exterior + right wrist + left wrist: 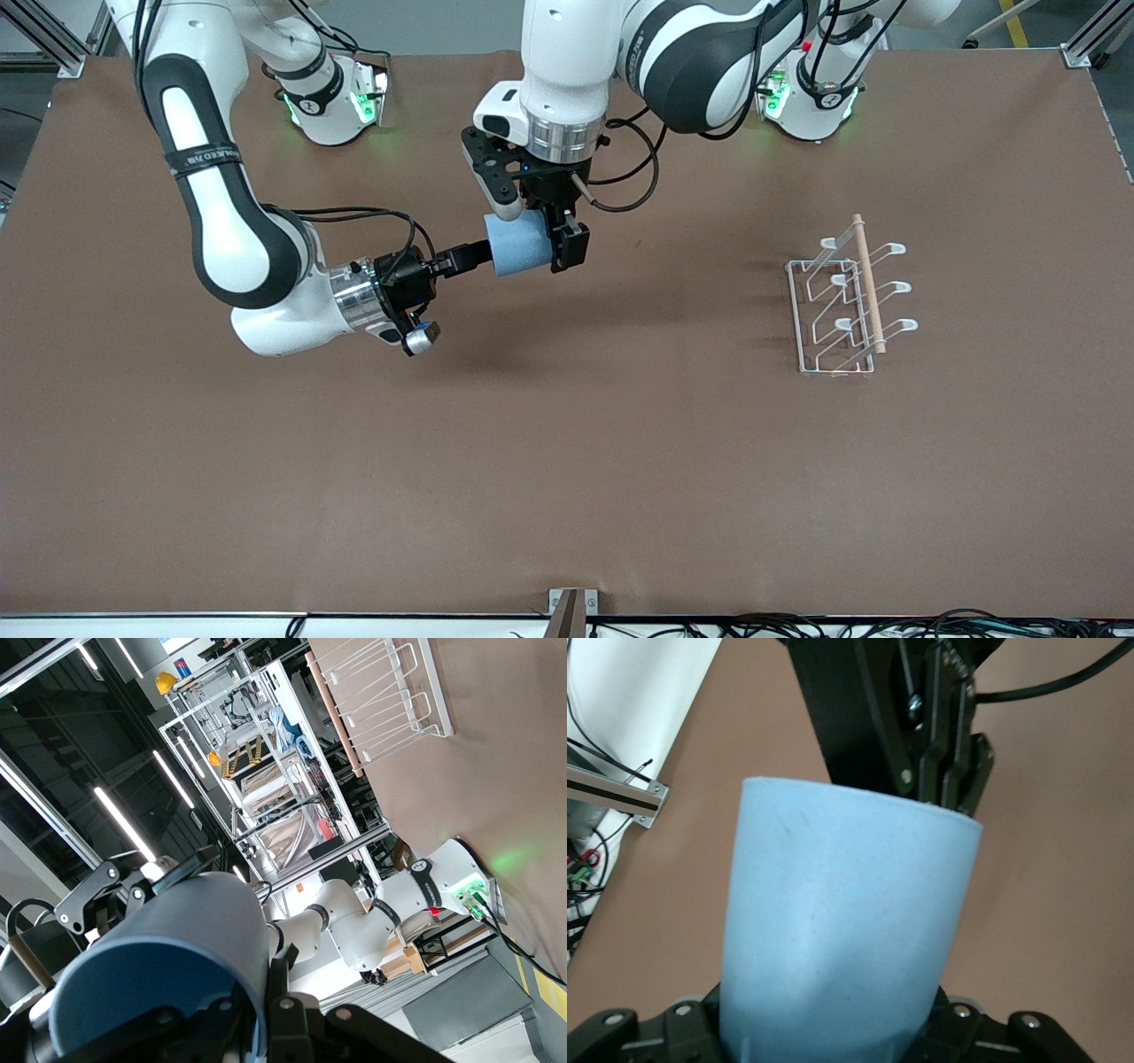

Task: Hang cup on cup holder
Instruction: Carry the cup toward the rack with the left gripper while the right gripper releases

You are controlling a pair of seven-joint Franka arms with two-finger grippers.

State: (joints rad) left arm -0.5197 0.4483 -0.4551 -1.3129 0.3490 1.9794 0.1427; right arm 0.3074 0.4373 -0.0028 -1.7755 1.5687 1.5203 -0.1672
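Observation:
The light-blue cup (521, 244) lies on its side in the air over the bare brown table, with both grippers on it. My right gripper (478, 255) reaches in level and is shut on the cup's rim, one finger inside (283, 1010) and one outside the cup (168, 957). My left gripper (536, 235) comes down from above and is shut across the cup's body (842, 921). The right gripper (921, 735) shows dark at the cup's open end. The cup holder (842, 301), a white wire rack with a wooden rod, stands toward the left arm's end of the table, with nothing on its prongs (381, 700).
Both robot bases (337, 106) (811, 102) stand along the table's edge farthest from the front camera. A small metal bracket (571, 611) sits at the nearest edge. Aluminium posts (1085, 44) stand at the table's corners by the bases.

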